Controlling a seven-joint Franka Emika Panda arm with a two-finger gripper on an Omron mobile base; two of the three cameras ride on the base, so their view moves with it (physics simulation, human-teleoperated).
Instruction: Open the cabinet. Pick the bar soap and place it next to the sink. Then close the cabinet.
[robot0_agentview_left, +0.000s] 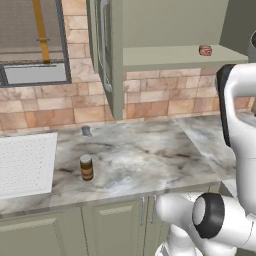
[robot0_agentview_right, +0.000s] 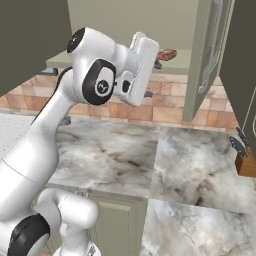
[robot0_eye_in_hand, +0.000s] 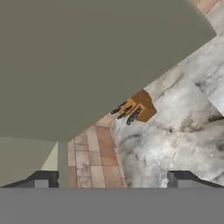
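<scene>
The cabinet (robot0_agentview_left: 170, 30) is seen with both doors swung open: its left door (robot0_agentview_left: 106, 55) is viewed edge-on in the left base view, its right door (robot0_agentview_right: 207, 55) likewise in the right base view, each with a long silver bar handle. The bar soap (robot0_agentview_left: 205, 50) is found lying on the cabinet's bottom shelf, toward the right end in the left base view; in the right base view it is seen as a pinkish block (robot0_agentview_right: 167, 54) just past the robot's hand, not held by anything. The gripper (robot0_eye_in_hand: 113, 178) is shown in the hand view with its two dark finger tips (robot0_eye_in_hand: 43, 178) set wide apart and nothing between them. The hand is raised to shelf height in the right base view, close to the shelf edge. The sink (robot0_agentview_left: 25, 162) is seen at the far left of the marble counter (robot0_agentview_left: 145, 155), well apart from the soap. A brown jar (robot0_agentview_left: 86, 167) is stood upright on the counter near the sink's right rim, and a small grey object (robot0_agentview_left: 86, 131) is placed by the brick wall behind it. A wooden knife block (robot0_eye_in_hand: 138, 107) is seen on the counter in the hand view, below the grey-green cabinet surface (robot0_eye_in_hand: 87, 57), and at the right edge of the right base view
</scene>
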